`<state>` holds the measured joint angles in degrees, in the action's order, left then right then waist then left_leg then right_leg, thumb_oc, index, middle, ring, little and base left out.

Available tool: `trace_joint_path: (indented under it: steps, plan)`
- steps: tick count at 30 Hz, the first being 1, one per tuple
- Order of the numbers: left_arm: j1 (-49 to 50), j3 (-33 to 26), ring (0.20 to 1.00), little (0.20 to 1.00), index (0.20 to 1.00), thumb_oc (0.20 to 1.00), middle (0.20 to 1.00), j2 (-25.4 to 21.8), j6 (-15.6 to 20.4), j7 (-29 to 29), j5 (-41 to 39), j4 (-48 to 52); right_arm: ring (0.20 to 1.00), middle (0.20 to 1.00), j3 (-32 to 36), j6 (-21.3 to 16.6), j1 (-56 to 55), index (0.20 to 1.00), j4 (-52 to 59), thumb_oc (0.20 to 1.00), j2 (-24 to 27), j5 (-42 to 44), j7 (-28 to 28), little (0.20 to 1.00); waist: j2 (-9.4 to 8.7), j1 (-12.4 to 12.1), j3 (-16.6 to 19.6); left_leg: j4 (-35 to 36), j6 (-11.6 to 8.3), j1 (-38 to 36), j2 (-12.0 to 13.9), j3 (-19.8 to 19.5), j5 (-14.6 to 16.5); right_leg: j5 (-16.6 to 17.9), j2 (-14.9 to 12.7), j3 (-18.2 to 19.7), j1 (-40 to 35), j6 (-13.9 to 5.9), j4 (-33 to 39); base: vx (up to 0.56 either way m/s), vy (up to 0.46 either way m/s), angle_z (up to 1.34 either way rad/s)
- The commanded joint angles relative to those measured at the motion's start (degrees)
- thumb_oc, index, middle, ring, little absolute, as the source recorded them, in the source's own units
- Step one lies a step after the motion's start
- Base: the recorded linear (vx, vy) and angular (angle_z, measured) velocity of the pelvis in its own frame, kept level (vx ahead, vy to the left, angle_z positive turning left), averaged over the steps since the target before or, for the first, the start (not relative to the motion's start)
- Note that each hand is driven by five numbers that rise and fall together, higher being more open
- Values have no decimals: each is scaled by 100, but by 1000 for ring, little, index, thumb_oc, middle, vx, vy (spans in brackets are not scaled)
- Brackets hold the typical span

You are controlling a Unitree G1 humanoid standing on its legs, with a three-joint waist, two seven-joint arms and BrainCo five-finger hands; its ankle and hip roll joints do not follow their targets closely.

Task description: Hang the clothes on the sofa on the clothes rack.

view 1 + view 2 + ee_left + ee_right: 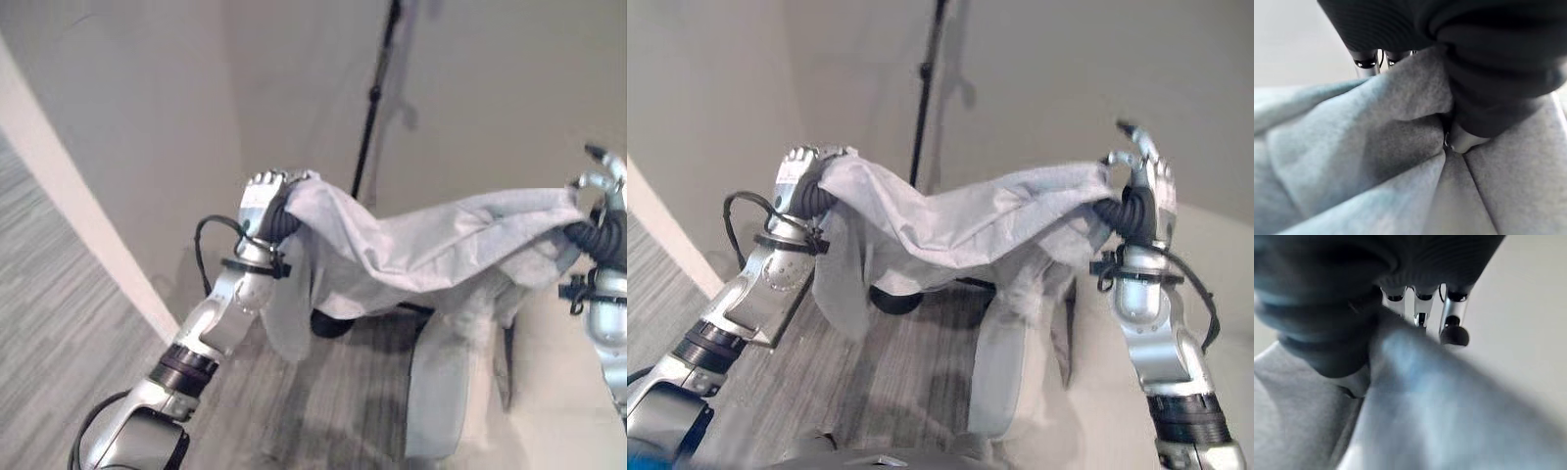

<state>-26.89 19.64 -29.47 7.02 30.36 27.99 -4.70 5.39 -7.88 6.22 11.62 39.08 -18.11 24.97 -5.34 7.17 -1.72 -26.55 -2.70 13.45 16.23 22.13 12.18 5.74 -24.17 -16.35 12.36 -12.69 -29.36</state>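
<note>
silver-grey arms, dark ribbed wrist covers (silver fingers)

garment (970,220): pale grey, plain
rack pole (926,93): black
floor (59,294): grey, fine stripes
wall (1068,69): plain beige
wall edge, left (88,225): white

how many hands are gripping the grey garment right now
2. The left hand holds one end of the grey garment, and the right hand holds the other end, the cloth sagging between them in front of the black rack pole.
</note>
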Motion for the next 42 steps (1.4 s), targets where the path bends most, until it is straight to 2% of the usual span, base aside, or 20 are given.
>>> trace_joint_path:
  steps: [1,2,3,4,5,10,11,18,25,30,32,33,34,35,36,38,39,40,41,42]
  plan:
    - [297,-404,200,200,200,200,200,-131,309,117,180,752,200,200,366,-172,106,200,139,200,211,-58,-2,200,-133,36,-44,2767,-126,-1551,-220,-13,-996,-841,677,-185,-657,254,1169,172,-230,-38]
    - [442,-463,200,200,200,200,200,-32,382,133,103,776,200,200,394,-167,23,200,84,200,271,-46,16,200,-221,79,-128,2729,-218,-1621,-227,91,-969,-706,768,-197,-497,212,1994,285,-242,-39]
    - [502,-377,200,200,200,200,200,-52,385,74,228,786,200,200,384,-62,-3,200,-48,200,343,-132,110,200,-197,110,-104,2751,-316,-1740,-185,21,-833,-698,851,-19,-564,99,2520,203,-217,-50]
    - [667,-387,200,200,200,200,200,76,369,108,200,766,200,200,463,-89,-262,200,-46,200,302,-50,90,200,-295,167,-135,2669,-376,-1748,-141,88,-851,-522,888,182,-648,114,2826,343,-310,-28]
    - [676,-363,200,200,200,200,200,395,436,108,8,550,200,200,439,-188,-511,200,-78,200,231,97,-42,200,-459,238,-60,2558,-435,-1792,-57,2,-882,-382,1103,501,-695,166,2807,200,-278,15]
    - [773,-250,200,200,200,200,200,451,431,-45,98,671,200,200,654,-350,-678,200,-81,200,432,211,-17,200,-372,320,158,2536,-569,-1858,266,-25,-970,-526,1388,293,-918,341,2810,189,-180,44]
    - [785,-229,200,200,200,200,200,459,446,-117,86,696,200,200,729,-380,-760,200,-26,200,456,257,-6,200,-291,347,213,2548,-608,-1871,340,-31,-1030,-625,1457,191,-1034,402,2840,139,-99,8]
    - [1013,-385,200,200,200,200,200,444,421,-225,-30,813,200,200,706,-355,-766,200,-18,200,452,231,-5,200,-133,253,286,2526,-716,-1949,412,-58,-1156,-736,1524,3,-1395,503,3016,119,-34,32]
    - [1317,-496,200,200,200,200,200,448,381,-150,-133,874,200,200,444,-371,-511,200,-90,200,499,265,-106,200,-118,179,252,2257,-739,-2111,429,-139,-1107,-867,1613,255,-1384,605,2830,65,-45,0]
    - [1365,-572,200,200,200,200,200,441,358,-76,-175,860,200,200,297,-404,-362,200,-137,200,531,322,-162,200,-114,143,230,2117,-755,-2181,473,-237,-1227,-982,1749,421,-1306,699,2653,29,-72,-25]
    - [1274,-595,200,200,200,200,200,434,318,-10,-279,848,200,200,79,-447,-230,200,-217,200,532,446,-250,200,-190,24,194,1593,-764,-2078,700,-557,-1768,-1210,2075,535,-1300,915,2508,70,-276,-24]
    - [1232,-601,200,200,200,200,200,433,311,-5,-309,868,200,200,40,-474,-219,200,-244,200,538,470,-262,200,-244,-5,166,1287,-749,-1945,827,-700,-1936,-1267,2197,525,-1361,1020,2514,43,-214,-26]
    - [1223,-601,200,200,200,200,200,426,308,-8,-311,873,200,200,44,-480,-209,200,-252,200,534,472,-260,200,-243,12,160,1244,-748,-1879,846,-743,-1959,-1233,2212,500,-1345,1045,2527,39,-343,-24]
    - [1165,-601,200,200,200,200,200,459,263,40,-390,936,200,200,-100,-517,-117,200,-268,200,601,569,-276,200,-466,-223,-5,41,-636,-1495,838,-1283,-2124,-1343,2364,625,-1513,1276,2463,15,-318,-19]
    - [1135,-588,200,200,200,200,200,466,209,39,-400,933,200,200,-167,-531,-50,200,-313,200,591,606,-261,200,-553,-290,-84,-686,-509,-1192,777,-1606,-1961,-1389,2394,593,-1563,1378,2440,30,-376,-35]
    - [1112,-552,200,200,200,200,200,481,188,8,-445,958,200,200,-279,-506,10,200,-375,200,587,623,-284,200,-737,-472,-253,-2168,-251,-681,570,-1904,-1686,-1457,2414,536,-1728,1537,2428,-32,-178,-35]
    - [1102,-546,200,200,200,200,200,471,182,4,-449,965,200,200,-272,-510,20,200,-387,200,578,622,-281,200,-674,-428,-267,-2354,-240,-539,623,-2020,-1597,-1478,2469,479,-1709,1529,2404,-21,-132,-5]
    - [1116,-534,200,200,200,200,200,501,182,-14,-451,973,200,200,-306,-480,15,200,-403,200,567,608,-284,200,-768,-538,-328,-2957,-127,-300,404,-2132,-1432,-1487,2456,512,-1772,1582,2411,-21,-59,8]
    - [1129,-514,200,200,200,200,200,509,184,-39,-457,993,200,200,-291,-461,-24,200,-392,200,533,598,-308,200,-790,-592,-378,-3527,-18,28,70,-2269,-1202,-1507,2491,499,-1775,1583,2410,13,-90,14]
    - [1136,-506,200,200,200,200,200,525,178,-43,-461,987,200,200,-283,-456,-63,200,-374,200,511,591,-336,200,-753,-590,-380,-3727,-19,215,-219,-2308,-1078,-1537,2568,492,-1762,1580,2392,71,-30,29]
